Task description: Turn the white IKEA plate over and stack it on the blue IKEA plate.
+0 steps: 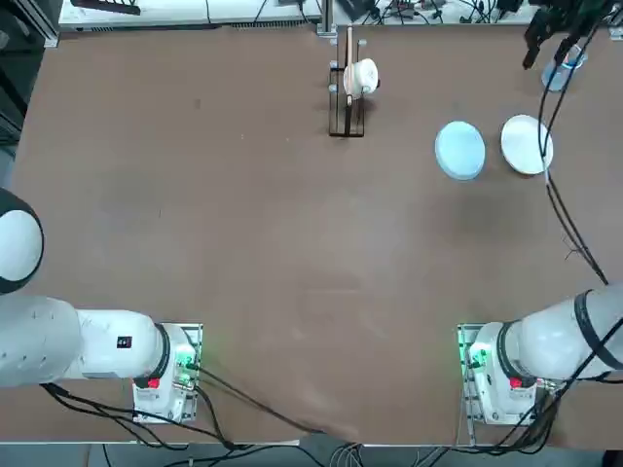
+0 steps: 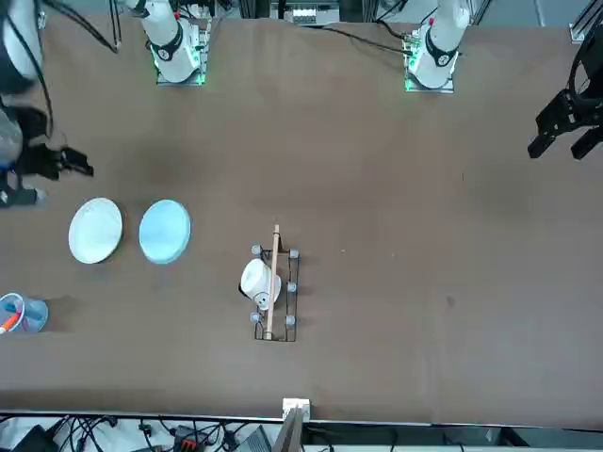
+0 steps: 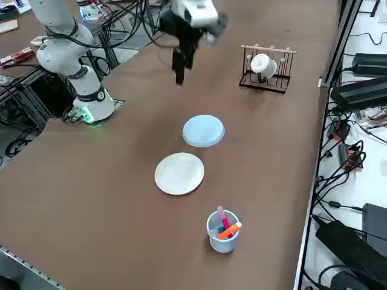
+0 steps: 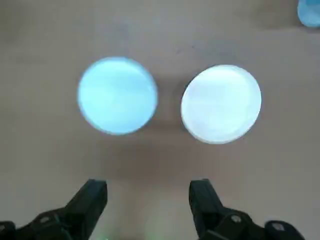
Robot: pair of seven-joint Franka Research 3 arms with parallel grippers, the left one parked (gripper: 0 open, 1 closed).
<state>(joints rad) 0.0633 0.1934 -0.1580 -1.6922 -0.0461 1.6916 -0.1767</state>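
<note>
Both fingers [image 4: 95,197] apart — hand [image 4: 148,200] above plates [image 4: 220,103].

Brown matte tabletop [image 1: 243,243] with cluttered surroundings, under even overhead light.

Plain brown surface, faintly scuffed, filling nearly all of the top and front views. Beyond the far edge in the top view, tangled black cables [image 1: 428,12] on a pale ledge. Along the near edge in the front view, more loose black cables [image 2: 113,435] and a small metal bracket [image 2: 295,411]. In the right side view, a black metal rail [image 3: 335,54] bordering the table, then a white floor strip with black power bricks [image 3: 363,90] and trailing cords [image 3: 344,157]. Soft shadows only.
</note>
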